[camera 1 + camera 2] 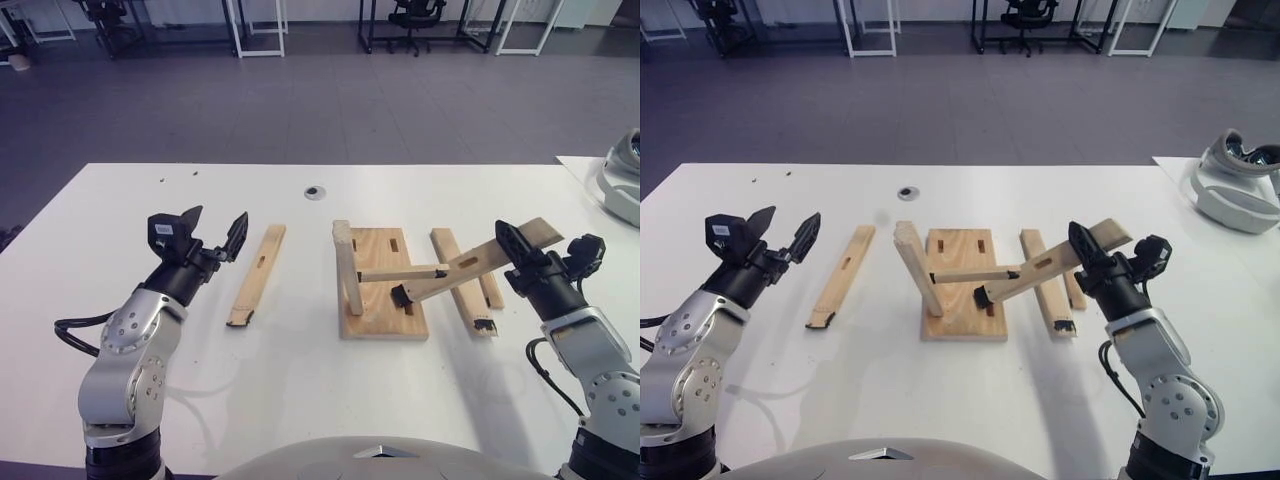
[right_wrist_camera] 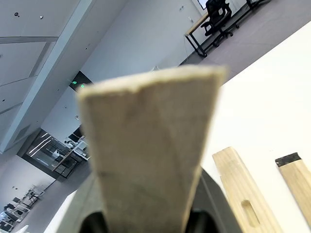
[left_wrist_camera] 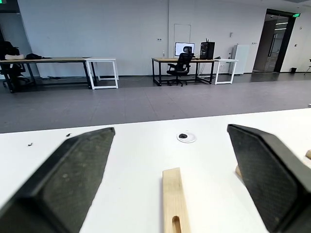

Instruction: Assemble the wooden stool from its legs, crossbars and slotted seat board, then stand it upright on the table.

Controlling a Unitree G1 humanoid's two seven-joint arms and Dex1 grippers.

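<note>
- Your left pincer hangs well above the worktop, on the left side.
- Its two black fingers are wide apart. There is nothing between them.
- A loose leg lies flat on the worktop just to the right of that pincer. It has a slot in the middle and a black tip at the end near you. The pincer does not touch it.
- The seat board lies flat in the middle of the worktop. You can see two slots near its far edge.
- A standing leg rises at the left edge of the seat board. It leans a bit.
- A thin crossbar runs from the standing leg to the right, over the board.
- The crossbar's other end meets the held leg.
- Your right pincer is clamped on the held leg near its top end. The top end sticks out past the fingers.
- The held leg slants down to the left. Its black tip rests on the seat board.
- Two wooden pieces lie flat side by side on the worktop, just to the right of the board and under the held leg. One has a black tip at the end near you.
- A small round black thing sits on the worktop behind the board.
- A white headset lies far off to the right.
</note>
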